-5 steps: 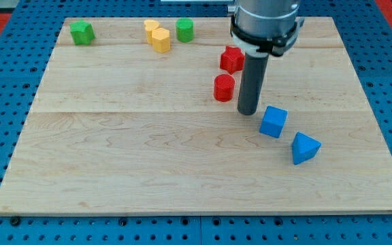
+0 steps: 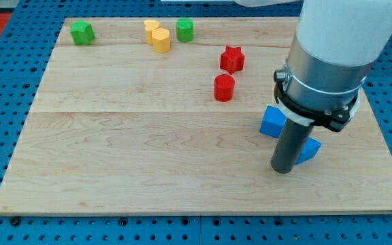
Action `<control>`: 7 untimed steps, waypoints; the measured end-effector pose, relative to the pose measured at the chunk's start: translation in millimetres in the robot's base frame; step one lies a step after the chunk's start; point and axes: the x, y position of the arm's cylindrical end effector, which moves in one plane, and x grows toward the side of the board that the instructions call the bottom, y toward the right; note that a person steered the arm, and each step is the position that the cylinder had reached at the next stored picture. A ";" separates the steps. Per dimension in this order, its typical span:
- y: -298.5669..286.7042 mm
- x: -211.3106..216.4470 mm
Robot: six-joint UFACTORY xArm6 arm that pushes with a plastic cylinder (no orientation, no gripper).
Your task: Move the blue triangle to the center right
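The blue triangle [image 2: 311, 150] lies at the board's lower right, mostly hidden behind my rod. My tip [image 2: 282, 169] rests on the board just left of and slightly below it, close to or touching it. A blue cube [image 2: 272, 122] sits just above and left of the tip, partly covered by the arm.
A red cylinder [image 2: 224, 88] and a red star [image 2: 232, 59] stand near the middle top. A green cylinder [image 2: 184, 30], two yellow blocks [image 2: 157, 35] and a green star [image 2: 82, 32] line the top edge. The wooden board [image 2: 128, 150] ends near the view's bottom.
My tip has moved from beside the red cylinder down and to the right, to the blue triangle's left side. The blocks have not visibly moved.
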 end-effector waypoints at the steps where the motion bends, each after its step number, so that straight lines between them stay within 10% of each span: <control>1: 32.7 -20.8; 7: 93.2 -19.5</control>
